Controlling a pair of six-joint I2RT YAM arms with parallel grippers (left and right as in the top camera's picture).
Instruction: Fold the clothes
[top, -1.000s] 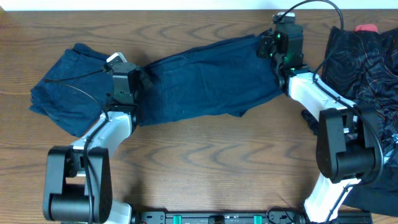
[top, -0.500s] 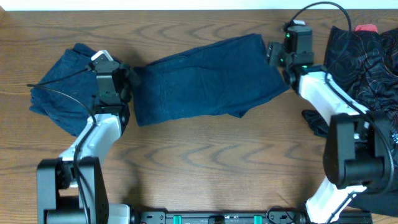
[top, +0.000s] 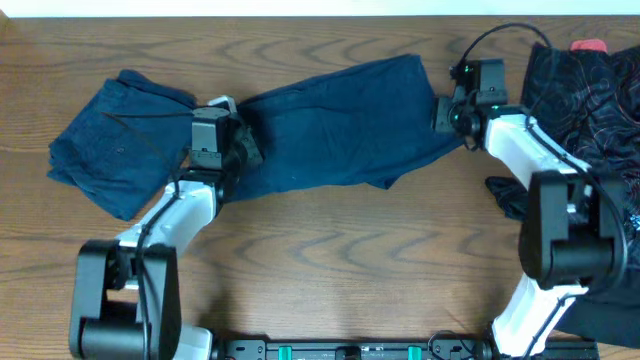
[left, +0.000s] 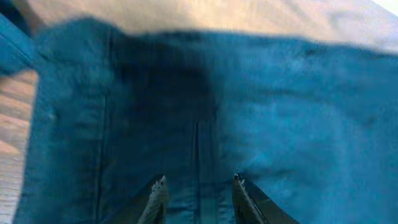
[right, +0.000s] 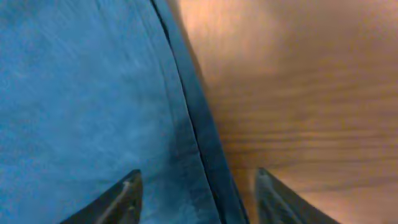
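A dark blue garment lies stretched across the wooden table, with a separate blue cloth at the far left. My left gripper sits low over the garment's left end. In the left wrist view that gripper is open, with a seam of the blue cloth under the gap. My right gripper is at the garment's right end. It is open in the right wrist view. The dark hem runs between its fingers, with cloth on the left and bare wood on the right.
A black patterned garment is heaped at the right edge, with a red item behind it. A dark scrap of cloth lies by the right arm. The table's far edge runs along the top.
Both grippers have opened and let go of the blue cloth. The left gripper backed off to the left, then came back right over the cloth. The right gripper moved right and nearer, to the hem.
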